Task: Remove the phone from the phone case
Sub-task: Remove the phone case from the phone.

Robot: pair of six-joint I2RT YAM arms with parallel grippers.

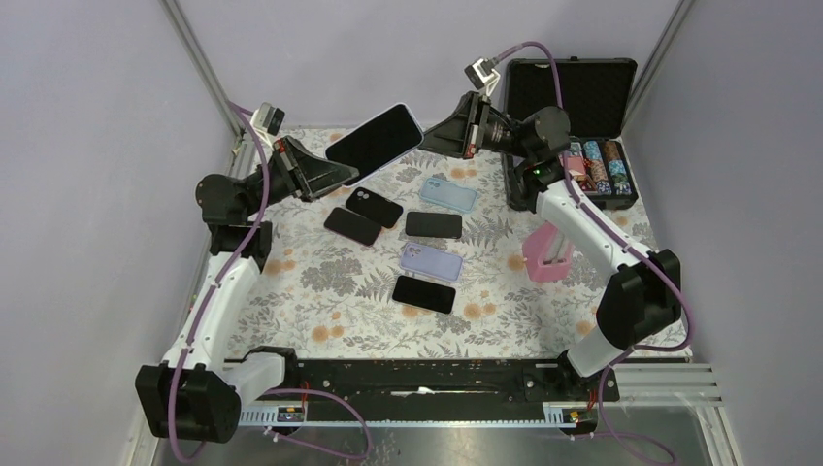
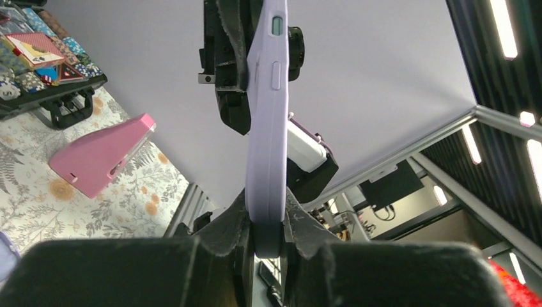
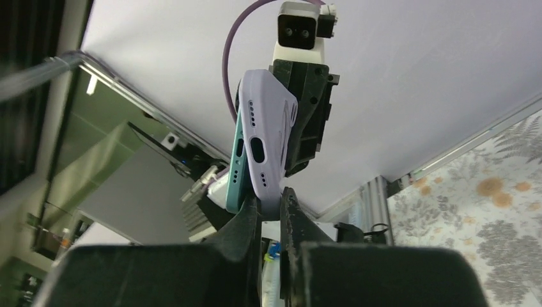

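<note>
Our left gripper (image 2: 268, 220) clamps one end of the lavender phone case (image 2: 267, 128), raised in the air.
We see our right gripper (image 3: 271, 203) pinched tight on the case's far end, where the teal phone (image 3: 235, 167) shows its edge beside the lavender shell. It all hangs above the floral table (image 1: 320, 291), where loose phones (image 1: 424, 293) and other cases (image 1: 432, 260) lie.
</note>
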